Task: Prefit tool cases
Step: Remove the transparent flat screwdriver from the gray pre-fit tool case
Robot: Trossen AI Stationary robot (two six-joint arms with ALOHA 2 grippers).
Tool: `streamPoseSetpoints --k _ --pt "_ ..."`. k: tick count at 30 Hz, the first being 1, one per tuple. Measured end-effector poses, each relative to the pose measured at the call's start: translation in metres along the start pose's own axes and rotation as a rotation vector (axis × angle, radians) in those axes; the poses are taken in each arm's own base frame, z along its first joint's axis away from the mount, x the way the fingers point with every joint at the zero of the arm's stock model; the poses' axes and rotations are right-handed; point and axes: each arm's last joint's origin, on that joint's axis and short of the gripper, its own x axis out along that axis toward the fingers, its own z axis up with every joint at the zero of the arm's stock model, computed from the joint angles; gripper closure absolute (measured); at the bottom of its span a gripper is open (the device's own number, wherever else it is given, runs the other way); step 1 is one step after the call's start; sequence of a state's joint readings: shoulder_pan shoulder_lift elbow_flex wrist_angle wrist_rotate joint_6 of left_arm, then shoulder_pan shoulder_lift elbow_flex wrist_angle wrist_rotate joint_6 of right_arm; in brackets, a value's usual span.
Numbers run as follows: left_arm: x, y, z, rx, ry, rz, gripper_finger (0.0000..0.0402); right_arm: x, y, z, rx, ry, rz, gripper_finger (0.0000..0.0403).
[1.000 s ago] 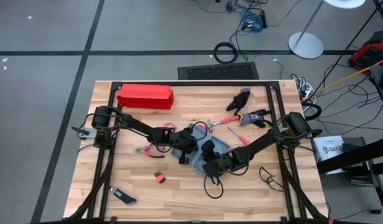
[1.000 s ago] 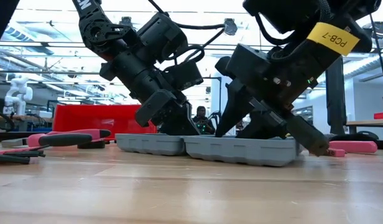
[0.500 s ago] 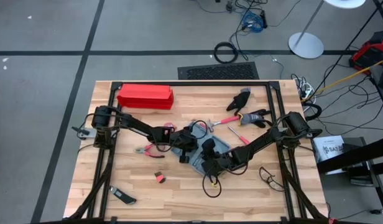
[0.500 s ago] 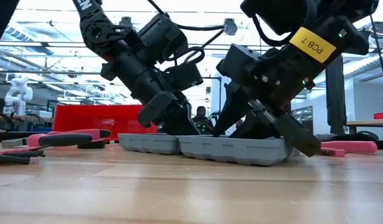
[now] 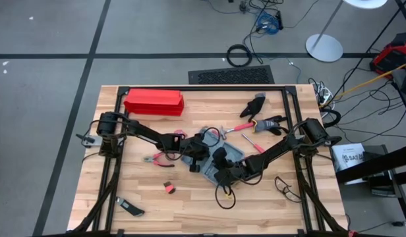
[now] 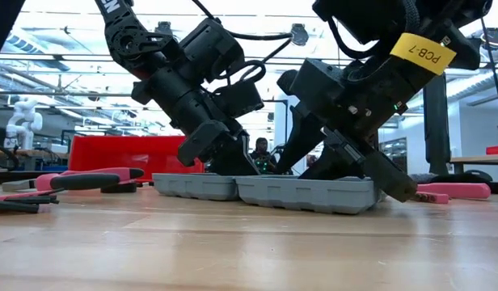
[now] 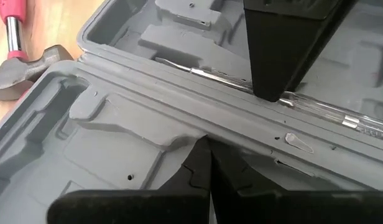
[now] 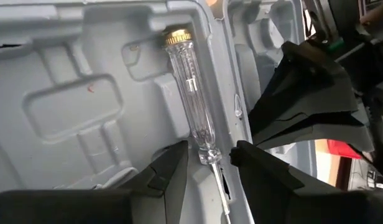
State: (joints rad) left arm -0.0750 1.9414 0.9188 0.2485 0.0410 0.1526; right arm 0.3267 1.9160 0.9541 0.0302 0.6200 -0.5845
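The blue-grey tool case (image 5: 237,154) lies open and flat on the middle of the table, its grey moulded recesses facing up (image 7: 117,118). A clear-handled screwdriver (image 8: 191,106) with a brass cap lies in a recess along the hinge. My right gripper (image 8: 209,163) is part open around that handle's shaft end; in the high view it (image 5: 223,172) is over the case's near half. My left gripper (image 7: 204,168) is shut, its tips down on the other half beside the hinge ridge; from overhead it (image 5: 198,157) is at the case's left side. My left gripper presses its shut fingertips onto the case's moulded inside, just beside the hinge ridge (image 7: 207,132). It comes slanting down from the table's left. The case lies flat on the table under it. My right gripper has the clear handle's end (image 8: 206,149), where the shaft begins, between its two fingers (image 8: 176,165). The fingers slant down from the table's right and run roughly along the screwdriver. The screwdriver lies in its recess in the case.
A long red box (image 5: 154,102) stands at the far left. Pink-handled pliers (image 5: 157,158), a pink-handled hammer (image 5: 239,127), a red screwdriver (image 5: 254,143) and black gloves (image 5: 259,105) lie around the case. A small red piece (image 5: 169,188) and a pair of black-framed glasses (image 5: 224,197) lie nearer.
Both grippers have stayed on the case. In the low view the case's half under my right gripper has slid a little toward the table's left, and the right wrist has rocked slightly over it.
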Motion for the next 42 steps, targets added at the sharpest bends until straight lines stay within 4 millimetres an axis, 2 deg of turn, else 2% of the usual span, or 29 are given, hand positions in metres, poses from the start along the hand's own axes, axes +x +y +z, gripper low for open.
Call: streamPoseSetpoints --k 6,9,11,15,20,22,30,36,42 --pt "-0.034 0.004 0.019 0.007 -0.018 -0.005 0.0402 0.001 -0.002 0.001 0.055 -0.007 -0.007 0.0268" --pt "-0.052 0.004 0.034 0.012 -0.09 -0.031 0.0401 0.005 -0.005 -0.002 0.058 0.019 -0.034 0.0268" --pt "-0.056 0.004 0.036 0.015 -0.101 -0.044 0.0401 0.006 -0.007 -0.003 0.058 0.024 -0.038 0.0268" --pt "-0.058 0.008 0.032 0.027 -0.057 -0.035 0.0401 0.01 -0.012 -0.008 0.084 0.027 -0.016 0.0268" --pt "-0.06 0.021 0.008 0.041 0.172 0.014 0.0401 0.015 -0.018 -0.013 0.108 0.041 -0.013 0.0268" --pt "-0.061 0.028 0.004 0.051 0.199 0.022 0.0401 0.017 -0.02 -0.015 0.13 0.038 -0.004 0.0268" --pt "-0.051 0.05 -0.015 -0.008 0.182 -0.033 0.0401 0.022 -0.028 -0.017 0.169 0.018 -0.01 0.0268" --pt "-0.033 0.05 -0.024 -0.015 0.145 -0.103 0.0401 0.024 -0.032 -0.02 0.173 0.014 -0.014 0.0268" --pt "-0.023 0.049 -0.029 -0.025 0.124 -0.162 0.0401 0.028 -0.037 -0.025 0.217 0.022 0.002 0.0268"
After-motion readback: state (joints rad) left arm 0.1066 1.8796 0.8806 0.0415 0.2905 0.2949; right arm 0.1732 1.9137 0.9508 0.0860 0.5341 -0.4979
